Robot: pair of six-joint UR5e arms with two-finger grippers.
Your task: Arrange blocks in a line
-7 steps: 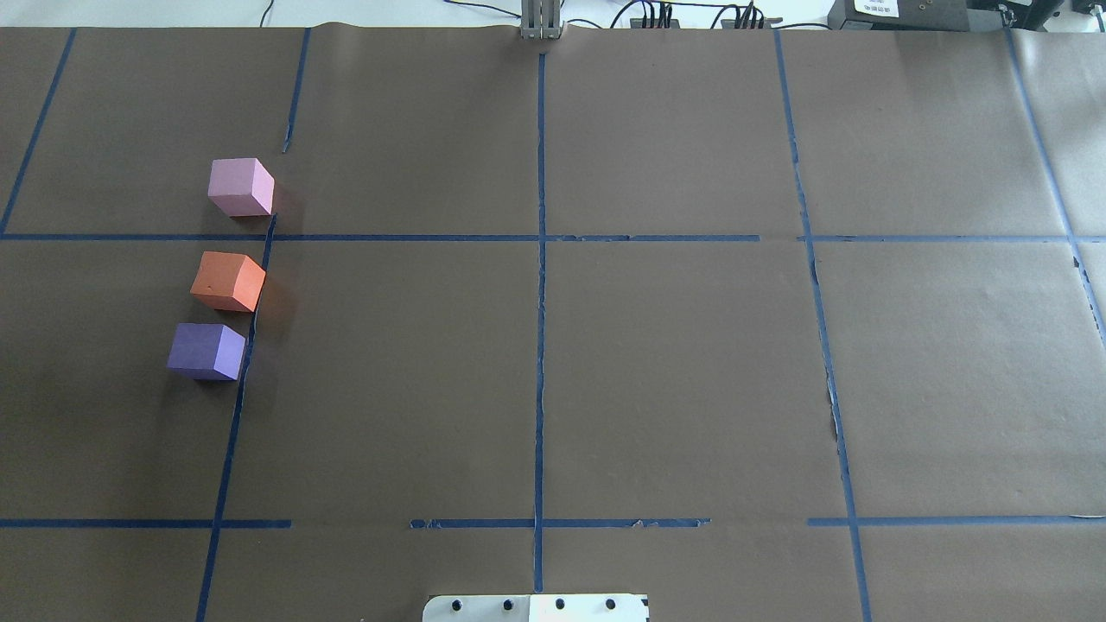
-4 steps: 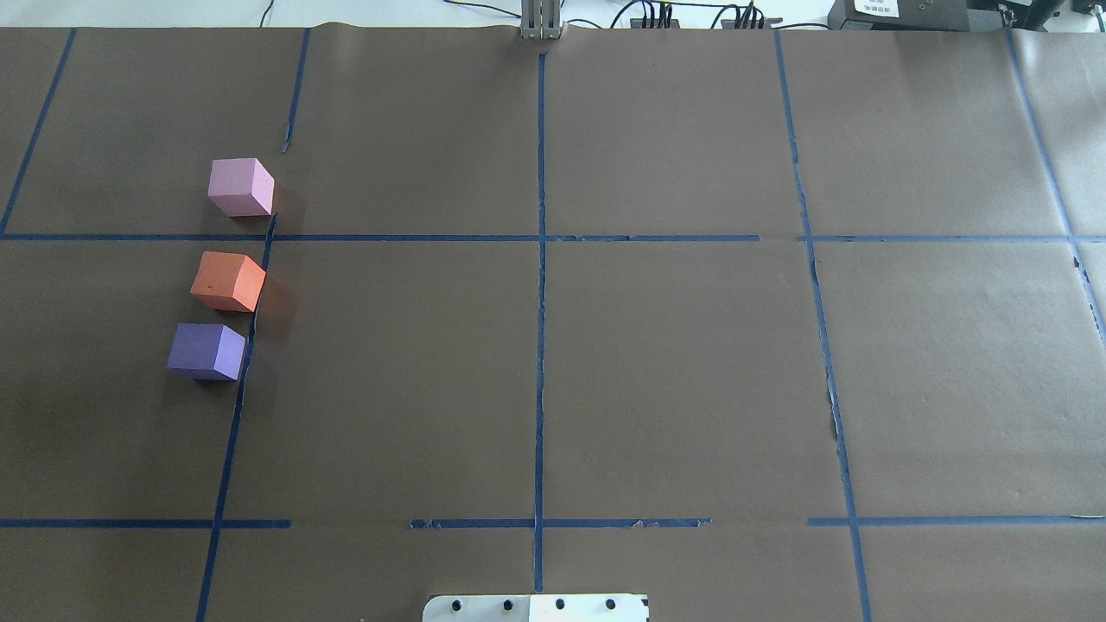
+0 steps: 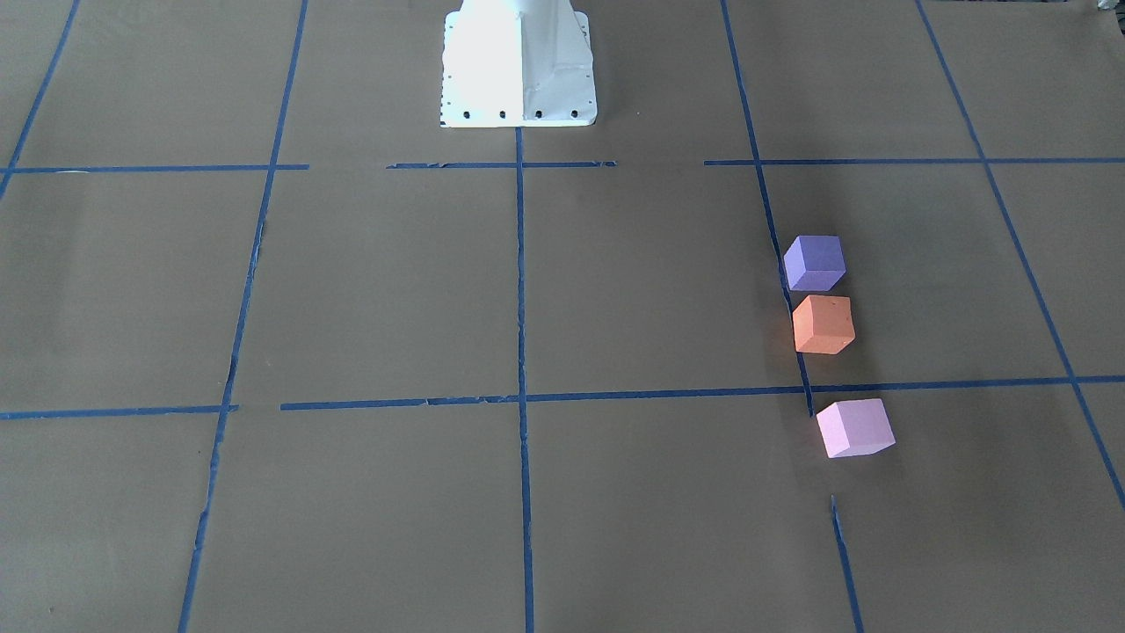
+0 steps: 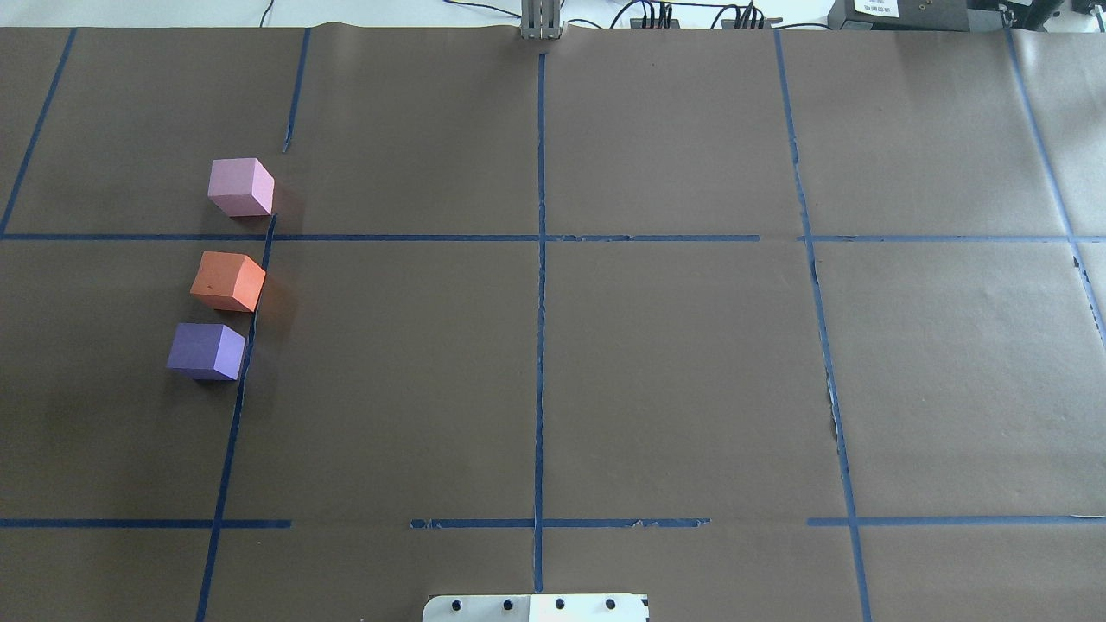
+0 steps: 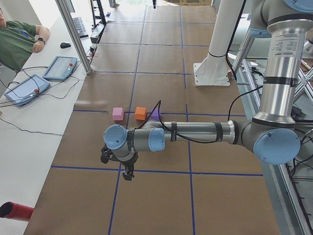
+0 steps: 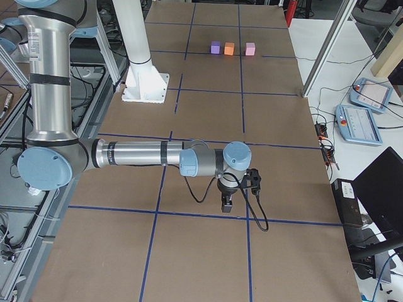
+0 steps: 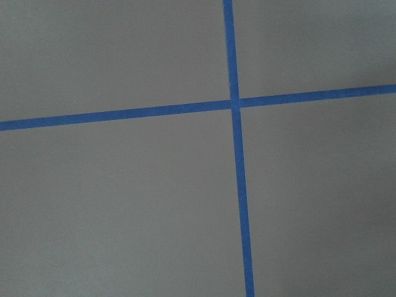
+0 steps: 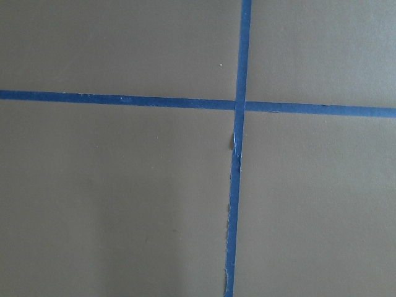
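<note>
Only the left gripper moved a little over the last second. Light pink foam cube (image 4: 240, 187), orange foam cube (image 4: 228, 281) and violet-purple foam cube (image 4: 206, 351) sit apart in a rough line on the bench's (image 4: 674, 371) left. Task looks done. Left jaws, right jaws: only side views, can't tell whether open or closed.

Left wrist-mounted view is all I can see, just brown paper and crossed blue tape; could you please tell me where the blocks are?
Observer: All three stand on the robot's left half of the table: purple block nearest the robot's base, orange block in the middle, pink block farthest.
Operator: Are they touching?
Observer: No; the orange-to-pink gap is the wider, and a blue tape line crosses it.
Operator: And the left gripper, please?
Observer: It hangs above the table well apart from the blocks, toward the table's left end.
</note>
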